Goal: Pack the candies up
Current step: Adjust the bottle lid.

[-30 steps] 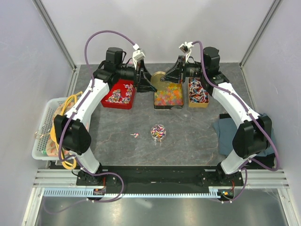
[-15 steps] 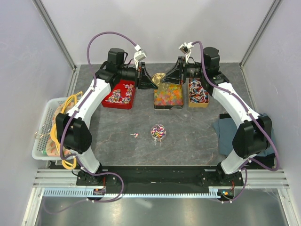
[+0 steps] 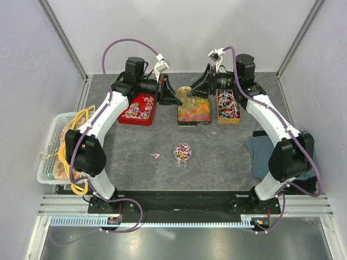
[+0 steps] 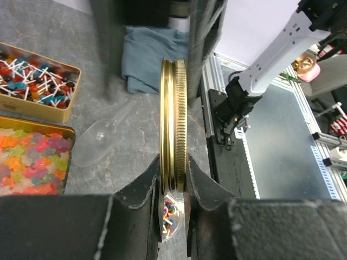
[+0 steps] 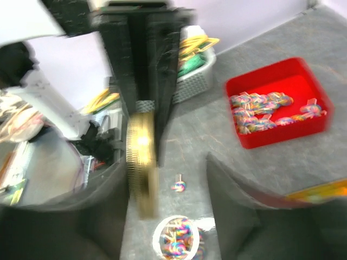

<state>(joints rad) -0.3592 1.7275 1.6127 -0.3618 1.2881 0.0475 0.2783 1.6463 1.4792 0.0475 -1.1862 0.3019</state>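
The left pincer (image 4: 173, 181) pinches a gold lid (image 4: 173, 119) on edge over the far worktop (image 3: 217, 151). The right pincer (image 5: 172, 211) stands spread beside it. Candies (image 3: 182, 151) fill a small jar (image 3: 176, 155) mid-worktop, one lies loose just left of it, and more sit in the red tray (image 3: 135, 123).

Dark grey marbled surface (image 3: 217, 157). Along the far side, left to right: red tray (image 3: 138, 122) of candies (image 3: 135, 111), gummy tin (image 3: 194, 123), lollipop tin (image 3: 228, 121). Clear scoop (image 4: 103, 138) lying beside the gummy tin. Near the middle, small clear jar (image 3: 175, 156) of candies; one loose candy (image 3: 156, 155) just left of it. Crumpled blue cloth (image 3: 259, 154) at the right edge.
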